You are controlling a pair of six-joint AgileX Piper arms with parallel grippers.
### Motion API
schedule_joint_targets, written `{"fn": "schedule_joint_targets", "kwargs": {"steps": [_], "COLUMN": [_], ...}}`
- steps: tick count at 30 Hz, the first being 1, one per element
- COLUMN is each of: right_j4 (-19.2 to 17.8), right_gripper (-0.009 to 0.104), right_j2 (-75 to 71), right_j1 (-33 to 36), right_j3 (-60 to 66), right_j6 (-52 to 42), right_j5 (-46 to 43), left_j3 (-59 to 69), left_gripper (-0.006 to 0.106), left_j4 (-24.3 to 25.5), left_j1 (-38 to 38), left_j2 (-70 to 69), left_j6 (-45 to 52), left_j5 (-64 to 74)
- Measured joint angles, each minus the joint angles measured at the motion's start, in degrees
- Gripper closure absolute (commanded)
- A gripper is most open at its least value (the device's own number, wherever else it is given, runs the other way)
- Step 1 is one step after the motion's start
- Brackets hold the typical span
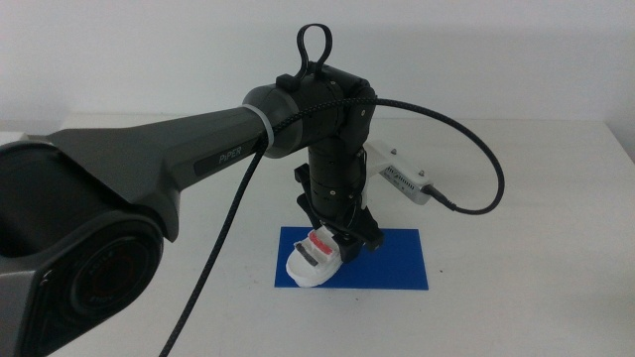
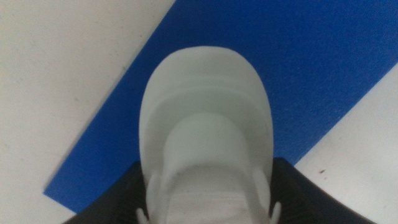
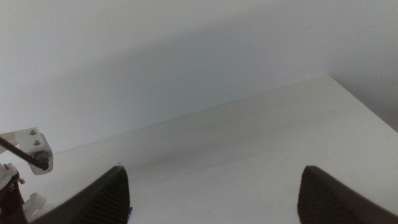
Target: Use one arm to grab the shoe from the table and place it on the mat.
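Shoe over the mat, release still to come

Shoe [image 1: 316, 260] carried by the left gripper [image 1: 337, 241], low above the left part of the mat [image 1: 397, 260]. Arm [image 1: 179, 164] reaching in from the left side of the middle view, wrist pointing straight down over the blue rectangle. Jaws closed against the two sides of the shoe near its heel end, as the left wrist view shows: dark jaws pressed to either flank, white heel showing with blue mat [image 2: 298, 68] behind it and bare table [image 2: 56, 74] off to the sides.

Pick-up judged done; transport judged nearly done. Toe inside the mat's near left edge in the middle view, so placement probably needs only a careful lowering. Cannot tell whether the sole already touches the mat or floats just above it.

Left to do: settle the sole flat on the blue surface, spread the jaws, lift clear without dragging the shoe.

Right gripper [image 3: 211, 193] waiting off to the right side, jaws spread wide with nothing between them, facing empty table [image 3: 261, 149] and wall.
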Motion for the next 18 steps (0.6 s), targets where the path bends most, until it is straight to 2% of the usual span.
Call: {"fn": "schedule_joint_targets", "kwargs": {"steps": [3,8,10,18], "right_j4": [0.0,0.0,0.0,0.0], "right_gripper": [0.016,0.016,0.016,0.016], "right_j2": [0.0,0.0,0.0,0.0], "right_j1": [0.0,0.0,0.0,0.0], "right_j3": [0.0,0.0,0.0,0.0], "right_j6": [0.0,0.0,0.0,0.0], "right_j5": [0.0,0.0,0.0,0.0], "left_j3": [0.0,0.0,0.0,0.0], "left_gripper": [0.102,0.102,0.102,0.102], "left_j4": [0.08,-0.86,-0.86,-1.15], "left_j1": [0.0,0.0,0.0,0.0], "left_j2": [0.0,0.0,0.0,0.0], "left_j6": [3.22,23.08,27.78,34.12], "left_j5": [0.0,0.0,0.0,-1.75]}}
